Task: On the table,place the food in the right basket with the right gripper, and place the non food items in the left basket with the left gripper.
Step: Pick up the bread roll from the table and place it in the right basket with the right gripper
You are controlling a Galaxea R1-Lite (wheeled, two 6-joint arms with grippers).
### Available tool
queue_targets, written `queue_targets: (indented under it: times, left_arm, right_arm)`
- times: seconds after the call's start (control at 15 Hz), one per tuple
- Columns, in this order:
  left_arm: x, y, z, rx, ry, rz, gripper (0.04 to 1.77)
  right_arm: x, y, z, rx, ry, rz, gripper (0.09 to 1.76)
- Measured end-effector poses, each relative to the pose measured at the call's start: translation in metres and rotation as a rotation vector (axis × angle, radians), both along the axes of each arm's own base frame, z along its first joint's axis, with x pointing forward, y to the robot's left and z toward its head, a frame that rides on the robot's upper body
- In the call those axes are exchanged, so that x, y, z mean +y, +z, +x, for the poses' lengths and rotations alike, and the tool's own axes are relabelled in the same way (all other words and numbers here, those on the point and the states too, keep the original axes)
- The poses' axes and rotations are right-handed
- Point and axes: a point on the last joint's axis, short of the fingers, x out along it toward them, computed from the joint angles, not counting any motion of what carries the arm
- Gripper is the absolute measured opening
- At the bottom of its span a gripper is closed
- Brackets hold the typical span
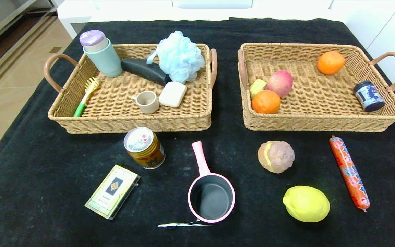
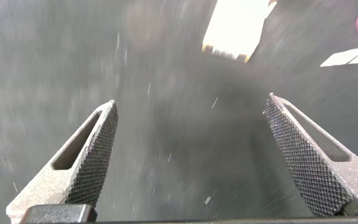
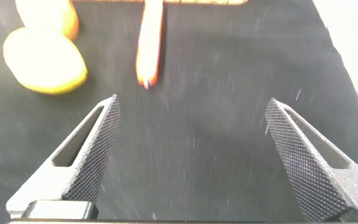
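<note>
On the black table (image 1: 46,164), in front of the baskets, lie a gold can (image 1: 144,147), a cream-yellow card box (image 1: 112,191), a pink saucepan (image 1: 211,195), a brown tuber (image 1: 275,156), a lemon (image 1: 306,203) and an orange-red sausage stick (image 1: 349,172). Neither gripper shows in the head view. My left gripper (image 2: 191,109) is open over bare cloth, with the card box (image 2: 235,28) ahead of it. My right gripper (image 3: 191,106) is open over bare cloth, with the sausage (image 3: 149,43) and lemon (image 3: 44,59) ahead of it.
The left basket (image 1: 129,120) holds a mint cup, a blue bath pouf, a dark bar, a soap, a small mug and a fork. The right basket (image 1: 321,123) holds two oranges, an apple, a yellow piece and a dark jar. A white tear (image 1: 180,224) marks the cloth near the saucepan.
</note>
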Motion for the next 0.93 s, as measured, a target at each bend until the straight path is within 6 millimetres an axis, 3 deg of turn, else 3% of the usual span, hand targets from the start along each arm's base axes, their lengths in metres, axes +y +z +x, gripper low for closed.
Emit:
queue_targets:
  times: [0.2, 0.4, 0.67, 0.93]
  left_arm:
    - [0.0, 0.038, -0.011, -0.061, -0.021, 0.0, 1.72]
    - [0.0, 0.086, -0.013, -0.099, -0.03, 0.0, 1.72]
    - [0.0, 0.148, 0.003, -0.109, -0.043, 0.003, 1.72]
    - [-0.002, 0.201, 0.038, -0.081, -0.106, 0.003, 1.72]
  right_arm:
    - [0.0, 0.046, -0.004, -0.041, 0.011, 0.029, 1.71]
    - [0.0, 0.093, 0.004, -0.041, 0.025, 0.034, 1.71]
    - [0.001, 0.147, 0.039, 0.012, 0.048, 0.033, 1.71]
    - [0.003, 0.194, 0.088, 0.06, 0.101, 0.032, 1.71]
